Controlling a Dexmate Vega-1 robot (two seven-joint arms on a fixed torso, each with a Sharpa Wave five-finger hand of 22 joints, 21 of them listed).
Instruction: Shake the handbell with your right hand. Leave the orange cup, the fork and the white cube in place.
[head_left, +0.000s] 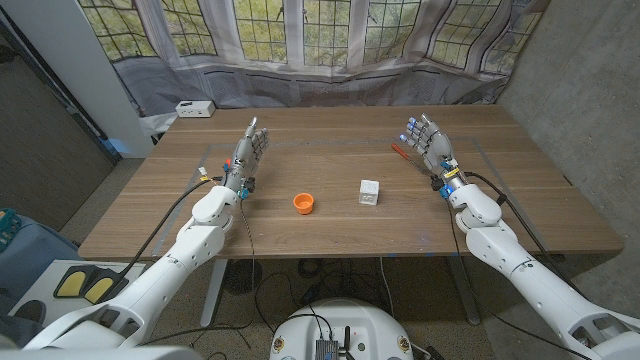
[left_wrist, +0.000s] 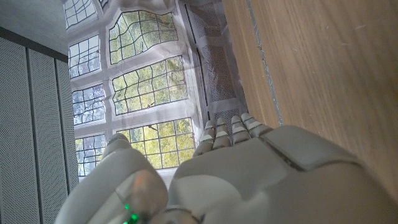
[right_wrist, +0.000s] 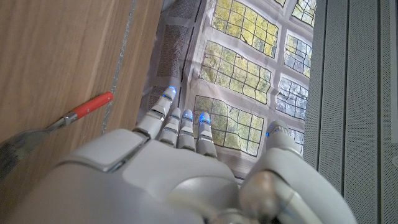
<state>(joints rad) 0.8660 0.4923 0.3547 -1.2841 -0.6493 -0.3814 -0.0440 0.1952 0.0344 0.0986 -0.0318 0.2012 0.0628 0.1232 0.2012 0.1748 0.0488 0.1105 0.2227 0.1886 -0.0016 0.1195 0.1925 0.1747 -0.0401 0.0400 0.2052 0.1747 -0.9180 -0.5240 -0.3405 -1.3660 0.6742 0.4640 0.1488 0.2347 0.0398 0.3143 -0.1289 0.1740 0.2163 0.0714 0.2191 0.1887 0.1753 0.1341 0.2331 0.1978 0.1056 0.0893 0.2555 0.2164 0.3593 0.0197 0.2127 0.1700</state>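
Note:
A small orange cup (head_left: 304, 203) stands near the middle of the wooden table (head_left: 330, 135), with a white cube (head_left: 369, 192) just to its right. A fork with a red handle (head_left: 400, 152) lies farther back, close beside my right hand (head_left: 428, 143); in the right wrist view the fork (right_wrist: 62, 121) lies on the wood next to that hand (right_wrist: 168, 168). My right hand stands on its edge, fingers straight and apart, holding nothing. My left hand (head_left: 247, 155) stands the same way at the table's left, also holding nothing, and its palm side shows in the left wrist view.
A white box (head_left: 194, 108) sits at the table's far left corner. A grey curtain (head_left: 340, 75) and leaded windows run behind the far edge. A dark cable (head_left: 180, 205) hangs off the left arm near the table's left edge.

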